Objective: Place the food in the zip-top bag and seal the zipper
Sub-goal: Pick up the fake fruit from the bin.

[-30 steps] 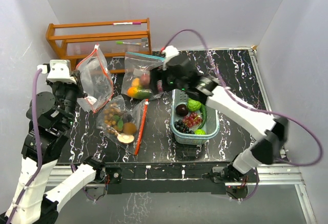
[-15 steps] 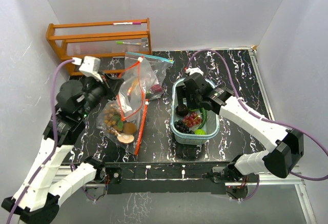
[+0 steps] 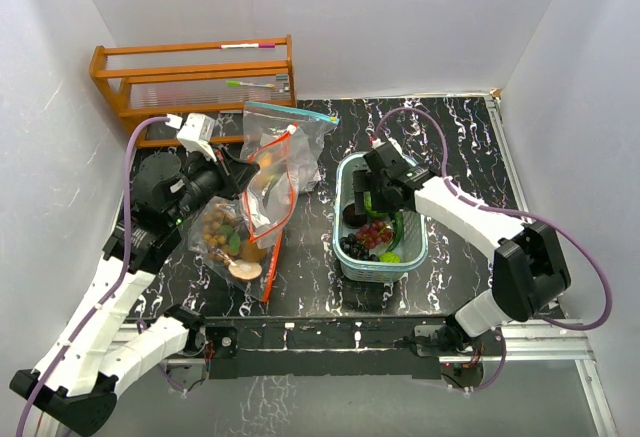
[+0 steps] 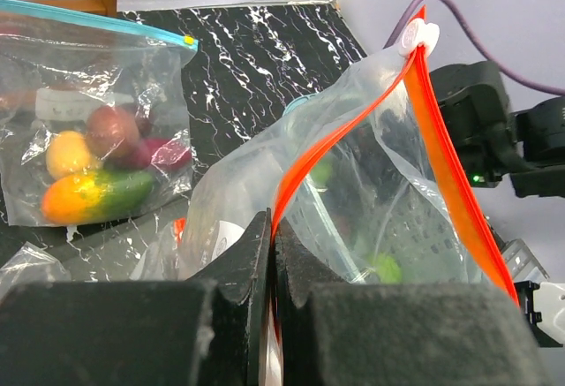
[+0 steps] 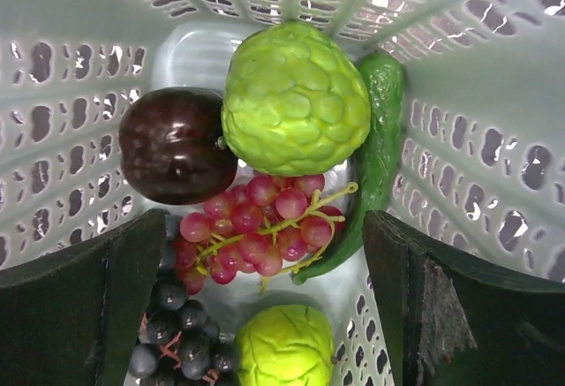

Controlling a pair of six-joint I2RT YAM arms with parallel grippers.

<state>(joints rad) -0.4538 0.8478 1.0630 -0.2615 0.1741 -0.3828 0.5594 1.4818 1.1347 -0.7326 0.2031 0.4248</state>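
Observation:
My left gripper [image 3: 232, 172] is shut on the orange zipper edge [image 4: 291, 174] of a clear zip-top bag [image 3: 268, 192] and holds it upright with its mouth open. It also shows in the left wrist view [image 4: 272, 227]. My right gripper [image 5: 265, 306] is open and empty, low inside the teal basket [image 3: 416, 249]. Below it lie food pieces: a green bumpy fruit [image 5: 296, 108], a dark red fruit [image 5: 175, 143], red grapes [image 5: 256, 227], dark grapes [image 5: 177, 337], a green pod [image 5: 378, 152] and a yellow-green fruit [image 5: 287, 346].
A blue-zippered bag [image 3: 295, 137] holding orange, yellow and red food stands behind the held bag. Another bag [image 3: 225, 237] with nuts lies front left. A wooden rack [image 3: 195, 77] is at the back left. White walls enclose the table.
My right gripper left the blue-zippered bag and moved down into the basket. My left gripper carried the orange-zippered bag from the far left towards the middle.

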